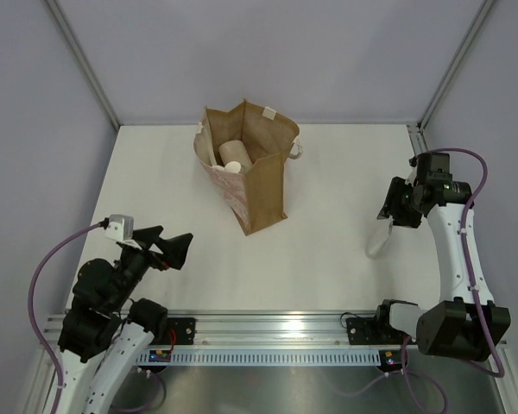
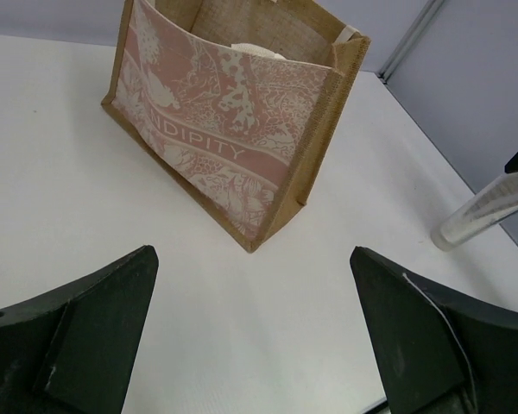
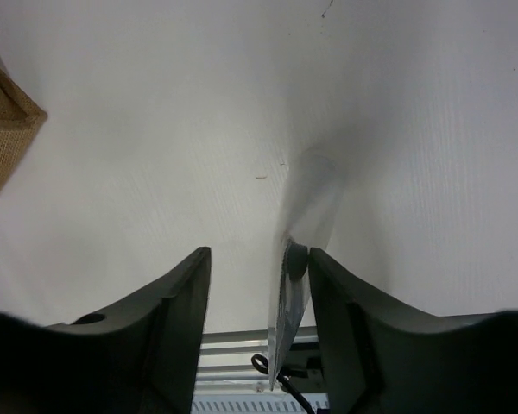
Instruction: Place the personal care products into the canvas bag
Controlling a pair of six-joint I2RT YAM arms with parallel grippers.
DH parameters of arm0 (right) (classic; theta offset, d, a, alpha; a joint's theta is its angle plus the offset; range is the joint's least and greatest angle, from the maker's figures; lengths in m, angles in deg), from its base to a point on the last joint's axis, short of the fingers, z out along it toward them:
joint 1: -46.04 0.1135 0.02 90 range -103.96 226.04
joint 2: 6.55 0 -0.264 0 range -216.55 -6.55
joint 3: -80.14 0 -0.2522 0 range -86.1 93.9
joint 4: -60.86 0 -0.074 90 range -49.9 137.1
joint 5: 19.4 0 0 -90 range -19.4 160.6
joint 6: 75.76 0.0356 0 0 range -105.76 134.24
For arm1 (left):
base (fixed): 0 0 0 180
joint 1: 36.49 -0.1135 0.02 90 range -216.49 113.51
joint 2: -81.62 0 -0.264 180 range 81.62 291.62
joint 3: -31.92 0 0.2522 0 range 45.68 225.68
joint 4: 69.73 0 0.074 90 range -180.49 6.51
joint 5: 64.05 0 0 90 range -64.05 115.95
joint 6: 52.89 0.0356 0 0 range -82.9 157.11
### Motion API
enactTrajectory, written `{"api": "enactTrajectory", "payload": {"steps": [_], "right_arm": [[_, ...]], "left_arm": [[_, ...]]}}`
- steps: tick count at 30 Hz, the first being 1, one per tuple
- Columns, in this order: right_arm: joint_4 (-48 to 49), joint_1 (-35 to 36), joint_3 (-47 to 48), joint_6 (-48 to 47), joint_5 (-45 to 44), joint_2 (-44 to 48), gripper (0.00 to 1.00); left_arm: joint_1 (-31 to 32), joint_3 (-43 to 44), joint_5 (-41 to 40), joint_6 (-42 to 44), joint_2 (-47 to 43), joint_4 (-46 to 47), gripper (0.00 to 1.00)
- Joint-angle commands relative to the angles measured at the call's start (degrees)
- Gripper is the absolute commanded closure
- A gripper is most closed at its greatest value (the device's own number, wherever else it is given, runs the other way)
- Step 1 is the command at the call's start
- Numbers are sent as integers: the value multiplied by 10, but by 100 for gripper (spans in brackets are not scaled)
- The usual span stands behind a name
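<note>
The canvas bag (image 1: 263, 185) stands upright and open at mid-table; its pink patterned side faces the left wrist view (image 2: 216, 121). A cream cylinder (image 1: 233, 153) lies inside it; other contents are hidden. A thin clear bottle (image 1: 378, 240) stands tilted on the table at the right, also seen in the left wrist view (image 2: 483, 211). My right gripper (image 1: 397, 214) is around its top (image 3: 289, 297). The jaws (image 3: 259, 252) are apart, and the bottle leans against the right finger (image 3: 345, 328). My left gripper (image 1: 174, 239) is open and empty (image 2: 252, 252), near the front left.
A white wall and metal frame posts (image 1: 86, 69) bound the table at the back and sides. The rail (image 1: 268, 332) with both arm bases runs along the near edge. The bag's white handle tab (image 1: 295, 151) sticks out to the right.
</note>
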Motion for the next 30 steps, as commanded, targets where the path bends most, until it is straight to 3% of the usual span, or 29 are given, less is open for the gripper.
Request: {"api": "enactTrajectory", "payload": {"steps": [1, 7, 11, 13, 18, 23, 30], "right_arm": [[-10, -7, 4, 7, 30, -15, 49], [-15, -10, 9, 2, 49, -20, 69], [-17, -10, 18, -12, 60, -16, 94], [-22, -10, 31, -28, 82, -14, 100], [-31, -10, 59, -63, 131, -10, 100], [-42, -10, 93, -97, 250, -19, 100], [-41, -9, 222, -117, 396, -75, 100]], "left_arm": [[-1, -10, 0, -20, -36, -13, 1], [-1, -21, 10, -35, -63, -13, 1], [-1, -17, 16, -39, -60, -15, 1], [-1, -14, 16, -38, -60, -16, 1], [-1, -6, 16, -39, -61, -21, 1], [-1, -6, 27, -44, -58, -14, 1], [-1, 4, 38, -41, -56, -21, 1]]}}
